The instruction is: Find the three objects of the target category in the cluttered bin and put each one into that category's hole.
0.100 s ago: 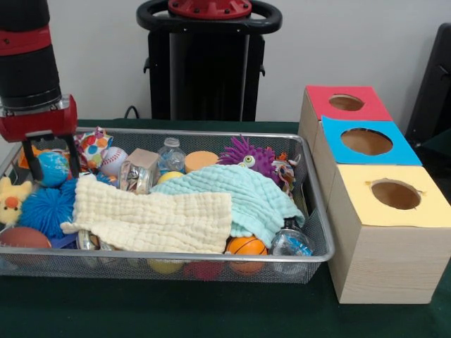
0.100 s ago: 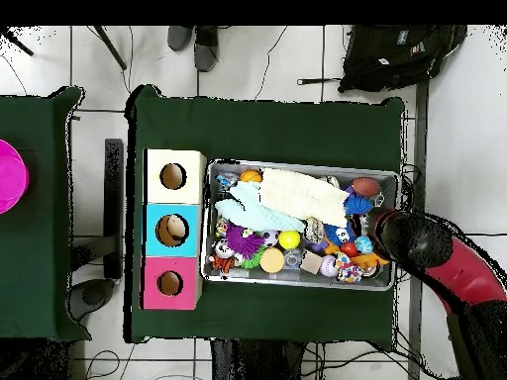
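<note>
Black fingers (image 1: 51,158) straddle a globe-printed ball (image 1: 52,168); no writing readable.

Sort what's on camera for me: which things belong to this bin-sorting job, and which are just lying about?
Job:
- wire bin of toys
- yellow box, blue box, red box, each with a hole
- end effector straddling a blue ball
- two cloths covering toys

Lying about:
- black backpack on the floor
- pink disc on the side table

The cream cloth (image 1: 149,218) and mint cloth (image 1: 236,197) cover toys beneath; the arm (image 1: 27,56) runs off the top edge.
</note>
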